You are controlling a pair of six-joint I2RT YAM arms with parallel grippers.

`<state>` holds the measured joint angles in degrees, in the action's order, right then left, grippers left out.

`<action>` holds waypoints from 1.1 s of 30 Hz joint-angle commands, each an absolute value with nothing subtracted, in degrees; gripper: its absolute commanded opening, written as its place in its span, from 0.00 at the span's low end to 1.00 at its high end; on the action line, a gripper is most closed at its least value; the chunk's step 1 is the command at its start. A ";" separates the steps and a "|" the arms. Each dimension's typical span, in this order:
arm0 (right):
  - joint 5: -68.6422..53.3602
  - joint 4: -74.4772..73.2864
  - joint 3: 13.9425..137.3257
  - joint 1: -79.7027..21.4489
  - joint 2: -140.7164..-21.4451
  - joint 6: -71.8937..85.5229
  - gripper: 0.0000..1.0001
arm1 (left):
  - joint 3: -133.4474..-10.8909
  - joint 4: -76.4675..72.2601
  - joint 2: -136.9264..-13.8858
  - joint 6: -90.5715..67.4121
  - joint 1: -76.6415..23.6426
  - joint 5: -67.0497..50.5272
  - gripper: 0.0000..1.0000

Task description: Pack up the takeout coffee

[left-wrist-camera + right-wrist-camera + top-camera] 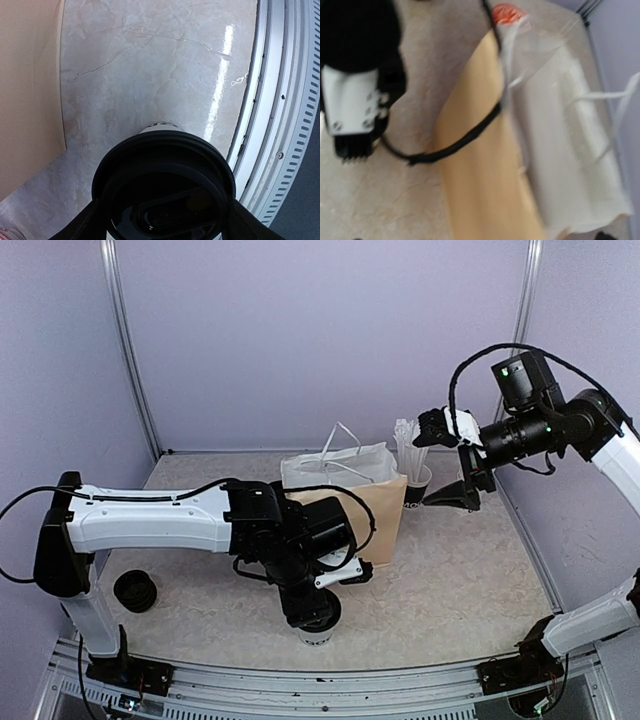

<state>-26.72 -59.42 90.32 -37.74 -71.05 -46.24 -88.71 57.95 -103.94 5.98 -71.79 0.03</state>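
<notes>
A takeout coffee cup (318, 630), white with a black lid, stands near the table's front edge, in front of the paper bag (372, 512). My left gripper (316, 610) is down over it. In the left wrist view the black lid (165, 175) fills the lower frame, with my gripper (162, 225) closed on it and one finger (75, 227) pressed against each side. My right gripper (455, 497) hangs raised to the right of the bag. Only its fingertips show, at the bottom edge of the blurred right wrist view, which looks down on the tan bag (480, 190).
The bag stands open with a white lining and handles (340, 455). A cup holding white straws (410, 465) is behind its right corner. A black round object (135, 591) lies at front left. The metal table rail (280, 125) runs close beside the cup.
</notes>
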 commanded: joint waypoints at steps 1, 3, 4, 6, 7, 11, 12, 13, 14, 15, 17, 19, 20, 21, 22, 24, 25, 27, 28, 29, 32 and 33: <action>-26.78 -58.71 98.63 -36.45 -73.75 -43.25 0.99 | -92.57 60.69 -100.89 3.64 -72.99 1.44 0.70; -26.22 -57.74 102.81 -35.49 -76.08 -41.09 0.99 | -93.60 61.11 -99.37 3.15 -73.69 1.66 0.70; -26.27 -56.85 105.20 -34.65 -77.30 -40.11 0.99 | -94.20 61.31 -98.60 2.98 -74.00 1.66 0.70; -24.88 -54.49 108.12 -32.51 -80.68 -37.88 0.99 | -95.75 62.00 -96.31 2.12 -74.78 1.87 0.70; -24.02 -53.88 109.92 -31.58 -81.98 -36.92 0.99 | -96.82 62.46 -95.53 1.70 -75.15 2.05 0.70; -24.20 -53.62 115.98 -29.29 -89.48 -36.89 0.96 | -102.53 64.65 -91.57 0.38 -76.88 2.37 0.69; -24.14 -53.77 117.42 -29.27 -91.37 -37.24 0.94 | -103.80 64.78 -90.83 0.28 -77.21 2.37 0.69; -24.46 -54.37 118.86 -29.27 -93.06 -37.84 0.92 | -104.89 64.91 -89.82 0.27 -77.37 2.45 0.69; -24.91 -54.88 120.04 -29.27 -94.88 -38.33 0.90 | -106.23 64.90 -88.97 0.26 -77.50 2.77 0.69; -26.02 -55.62 121.49 -29.27 -96.59 -38.66 0.89 | -107.10 64.86 -87.63 0.26 -77.56 3.35 0.69; -27.98 -56.80 123.35 -29.26 -99.77 -39.04 0.86 | -108.59 64.80 -85.78 0.26 -77.61 4.90 0.69; -31.02 -59.10 125.00 -29.39 -102.88 -40.49 0.84 | -109.13 64.14 -83.58 0.26 -77.53 7.23 0.69; -32.26 -60.11 125.74 -29.50 -104.20 -41.14 0.83 | -109.15 63.81 -82.39 0.26 -77.52 8.57 0.69; -33.20 -60.86 126.23 -29.57 -105.30 -41.47 0.83 | -109.16 63.40 -81.04 0.26 -77.45 9.74 0.70; -34.12 -61.55 126.44 -29.56 -106.15 -42.01 0.82 | -109.12 62.99 -80.29 0.26 -77.32 10.79 0.70; -35.40 -62.67 126.06 -29.61 -107.18 -43.50 0.82 | -109.14 62.25 -78.93 0.38 -76.34 12.30 0.70; -35.71 -62.98 125.65 -29.61 -107.45 -43.97 0.81 | -109.34 61.97 -78.32 0.58 -75.68 12.46 0.70; -35.79 -62.99 124.58 -29.62 -107.80 -44.60 0.81 | -109.90 61.73 -77.53 1.05 -74.24 12.58 0.70; -35.59 -62.82 123.68 -29.62 -108.07 -44.76 0.80 | -110.16 61.58 -77.20 1.36 -73.47 12.59 0.70; -35.37 -62.68 123.36 -29.69 -108.47 -44.95 0.80 | -110.42 61.46 -77.02 1.74 -72.49 12.57 0.70; -35.47 -62.66 123.66 -29.74 -110.51 -45.02 0.77 | -111.09 60.66 -76.47 3.35 -69.03 12.45 0.70; -35.57 -62.60 123.92 -29.84 -111.24 -44.99 0.77 | -111.46 60.29 -76.39 3.91 -67.79 12.12 0.70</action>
<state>-33.91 -61.41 123.92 -29.52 -108.47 -44.03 -109.30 63.16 -77.32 1.56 -71.42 11.22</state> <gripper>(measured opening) 0.776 0.711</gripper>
